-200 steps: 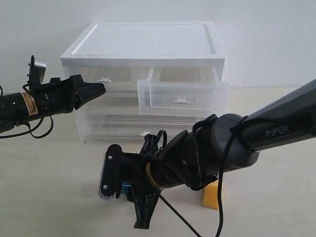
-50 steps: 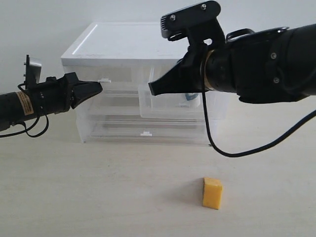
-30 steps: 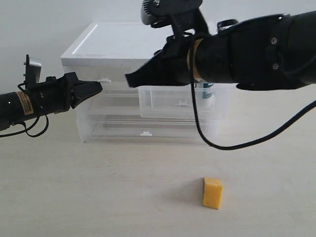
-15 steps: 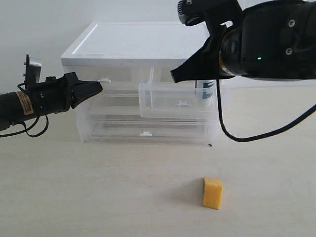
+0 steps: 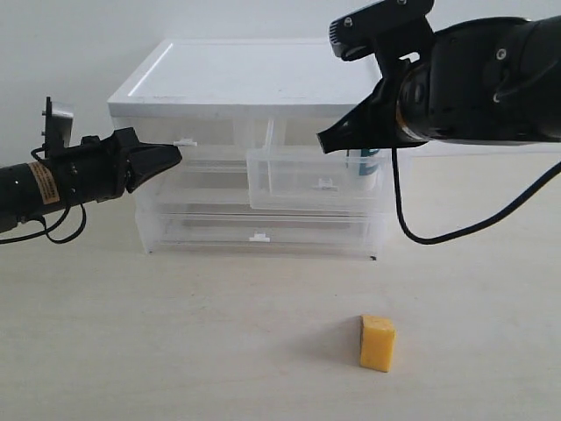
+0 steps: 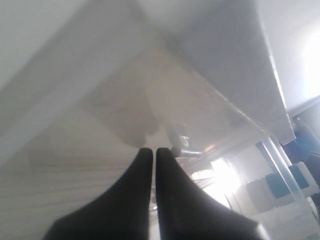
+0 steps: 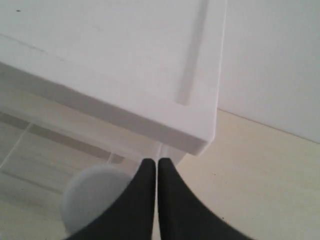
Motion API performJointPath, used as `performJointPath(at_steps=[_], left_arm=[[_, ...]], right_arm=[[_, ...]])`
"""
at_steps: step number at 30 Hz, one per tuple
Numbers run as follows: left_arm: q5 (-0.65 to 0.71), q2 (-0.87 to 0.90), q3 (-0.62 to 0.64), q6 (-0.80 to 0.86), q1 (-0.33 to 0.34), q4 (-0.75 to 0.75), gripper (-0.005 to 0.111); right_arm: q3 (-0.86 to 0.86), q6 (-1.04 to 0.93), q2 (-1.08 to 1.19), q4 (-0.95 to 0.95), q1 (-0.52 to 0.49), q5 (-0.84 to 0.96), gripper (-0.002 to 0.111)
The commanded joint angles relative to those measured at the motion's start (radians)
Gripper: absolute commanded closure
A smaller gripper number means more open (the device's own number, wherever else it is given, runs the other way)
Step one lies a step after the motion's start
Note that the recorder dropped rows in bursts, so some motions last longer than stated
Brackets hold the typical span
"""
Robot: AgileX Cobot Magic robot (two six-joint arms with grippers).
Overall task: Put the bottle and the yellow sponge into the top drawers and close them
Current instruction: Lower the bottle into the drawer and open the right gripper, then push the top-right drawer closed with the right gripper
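Yellow foam first: the yellow sponge point(image 5: 377, 343) lies on the bare desk point(image 5: 175, 351) toward its near edge, right of the middle. It is well apart from the white-topped cabinet point(image 5: 263, 79), which stands back by the far edge.

The right top drawer point(image 5: 311, 180) is pulled out of the cabinet front. The bottle point(image 5: 369, 167) stands upright inside it, at the end nearer the desk's right edge, its teal label showing through the clear plastic. From my right wrist I see its pale round cap point(image 7: 92, 197) just beside my fingers.

My right hand point(image 5: 323, 142) hangs just above that open drawer, at about the height of the cabinet top. Its fingers point(image 7: 146, 172) are pressed nearly together, with only a thin slit between them, and they hold nothing.

The left top drawer point(image 5: 219, 140) sits flush in the cabinet. My left hand point(image 5: 178, 155) is level with it on the side of the desk's left edge, its tips just below the small white handle tab point(image 5: 184, 141). I cannot tell whether they touch the drawer front. This hand is also drawn narrow and holds nothing; its wrist view shows the two dark fingers point(image 6: 142, 160) almost meeting against the cloudy plastic.
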Motion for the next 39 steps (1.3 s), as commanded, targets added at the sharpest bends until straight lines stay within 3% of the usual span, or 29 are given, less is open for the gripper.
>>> performJointPath(at_steps=[1,9,18,22,26,32,39], left_arm=[[0.007,-0.003,-0.016,-0.005,0.010,-0.077,0.103],[0.007,-0.003,-0.016,-0.005,0.010,-0.077,0.103],[0.007,-0.003,-0.016,-0.005,0.010,-0.077,0.103],[0.007,-0.003,-0.016,-0.003,0.010,-0.079,0.103],[0.007,-0.003,-0.016,-0.003,0.010,-0.077,0.103],[0.007,-0.003,-0.016,-0.003,0.010,-0.068,0.103],[0.007,-0.003,-0.016,-0.003,0.010,-0.068,0.103]], right_arm=[[0.001,0.018,0.003,0.018,-0.005,-0.041,0.108],[0.001,-0.051,0.026,0.183,-0.003,-0.298,0.108],[0.014,-0.081,-0.056,0.205,0.019,-0.274,0.108],[0.124,-0.108,-0.168,0.208,0.098,-0.214,0.108],[0.242,-0.047,-0.210,0.198,0.115,-0.234,0.108],[0.290,0.109,-0.160,0.021,0.106,-0.209,0.108],[0.286,0.636,-0.059,-0.496,0.035,-0.140,0.108]])
